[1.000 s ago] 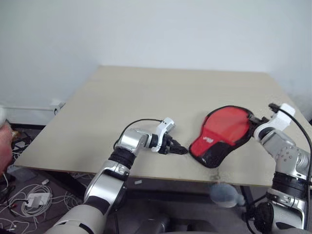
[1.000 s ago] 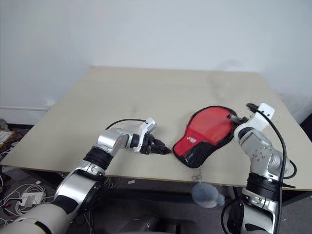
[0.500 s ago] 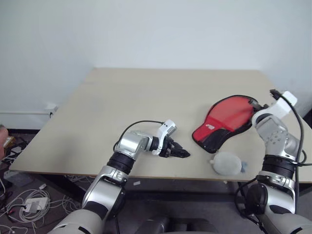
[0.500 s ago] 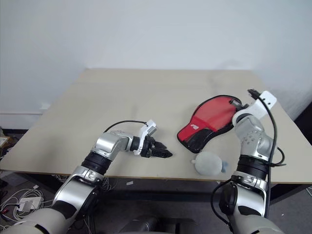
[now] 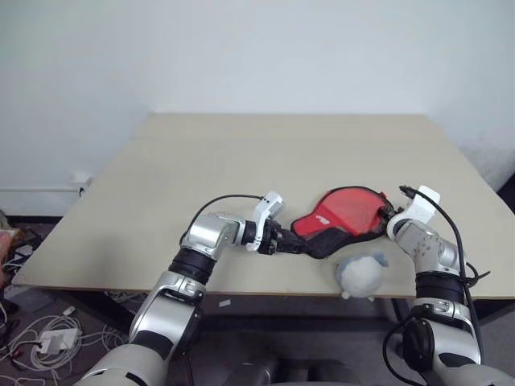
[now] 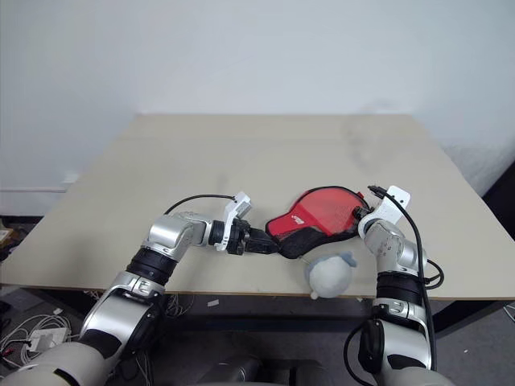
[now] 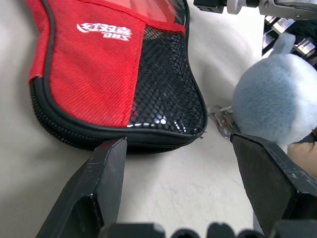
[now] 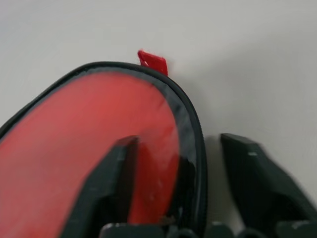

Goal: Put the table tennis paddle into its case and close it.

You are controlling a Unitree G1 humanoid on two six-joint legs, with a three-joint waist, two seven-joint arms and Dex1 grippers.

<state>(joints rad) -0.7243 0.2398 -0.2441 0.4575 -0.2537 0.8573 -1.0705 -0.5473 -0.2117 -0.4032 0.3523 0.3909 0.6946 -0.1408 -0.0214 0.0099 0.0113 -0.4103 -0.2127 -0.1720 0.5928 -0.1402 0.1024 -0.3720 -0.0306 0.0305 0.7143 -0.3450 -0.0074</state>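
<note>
Case point(image 5: 342, 220) shifted, between end effectors

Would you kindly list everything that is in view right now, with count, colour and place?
case: one, red with black mesh and black zip edge, on the table near its front edge, between the two pincers.
plush toy: one, grey-white, at the table's front edge, beside the case's narrow end.
table: one, light beige top.
cables: several, white, on the floor at the left.
left pincer: one, black, open, at the case's narrow end.
right pincer: one, black, open, astride the case's round edge.
</note>
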